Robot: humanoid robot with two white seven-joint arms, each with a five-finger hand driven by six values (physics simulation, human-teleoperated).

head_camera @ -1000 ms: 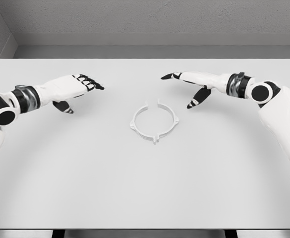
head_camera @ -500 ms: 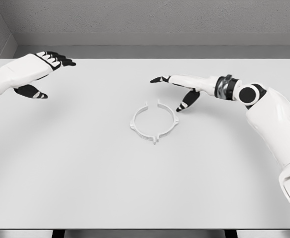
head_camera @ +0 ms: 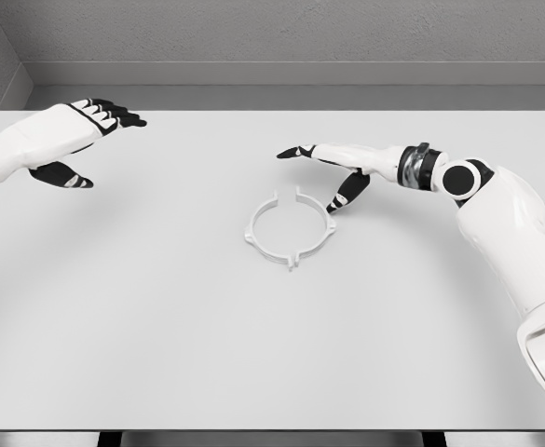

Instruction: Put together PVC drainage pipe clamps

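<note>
Pipe clamp ring (head_camera: pixel 290 230), white and thin, lies flat on the bench (head_camera: pixel 160 335) a little past the middle toward the far edge, its band broken by a gap on the far side and set with small tabs at left, right and near points. Nothing grips it. Bare bench top surrounds it on every side, with the widest stretch running to the near edge and both near corners free.

The right hand (head_camera: pixel 342 168) hovers just beyond the ring's far right, palm down, fingers stretched out and released, gripping nothing; its dark-tipped forefinger points left above the ring's far gap, and the thumb hangs down close to the ring's right tab, whether touching or not I cannot tell. Its arm comes in from the right edge, the forearm crossing the bench's right half.

The left hand (head_camera: pixel 58 140) is well apart from the ring, near the far left corner, fingers likewise extended and loose, holding nothing, thumb dropped beneath the palm. Its wrist leaves the picture at the left edge
</note>
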